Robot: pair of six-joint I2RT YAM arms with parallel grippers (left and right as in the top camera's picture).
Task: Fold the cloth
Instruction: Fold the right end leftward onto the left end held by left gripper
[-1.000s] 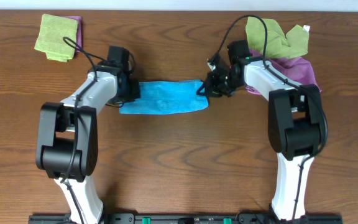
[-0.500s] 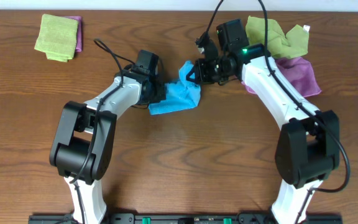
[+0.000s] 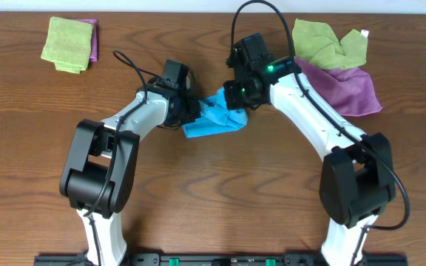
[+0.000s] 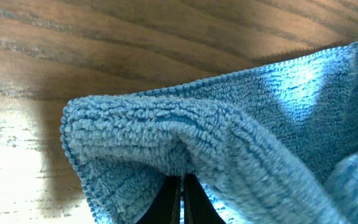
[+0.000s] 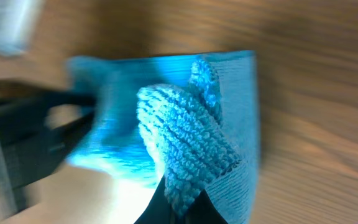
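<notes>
The bright blue cloth (image 3: 214,118) lies bunched and doubled over on the wooden table between my two arms. My left gripper (image 3: 192,112) is shut on the cloth's left end; in the left wrist view the cloth (image 4: 229,137) puckers around the closed fingertips (image 4: 183,186). My right gripper (image 3: 234,98) is shut on the cloth's other end and holds it over the lower layer, close to the left gripper. In the right wrist view a fold of cloth (image 5: 185,143) is pinched between the fingers (image 5: 182,208). No white tag shows on the blue cloth.
A folded light green cloth (image 3: 68,44) on a purple one sits at the far left. A crumpled light green cloth (image 3: 324,41) and a purple cloth (image 3: 342,87) lie at the far right, beside my right arm. The table's far edge is close behind them.
The cloth was stretched flat between the grippers a second ago. My right gripper has lifted its end up over the cloth, and the left gripper moved right; the cloth is now doubled and short.
</notes>
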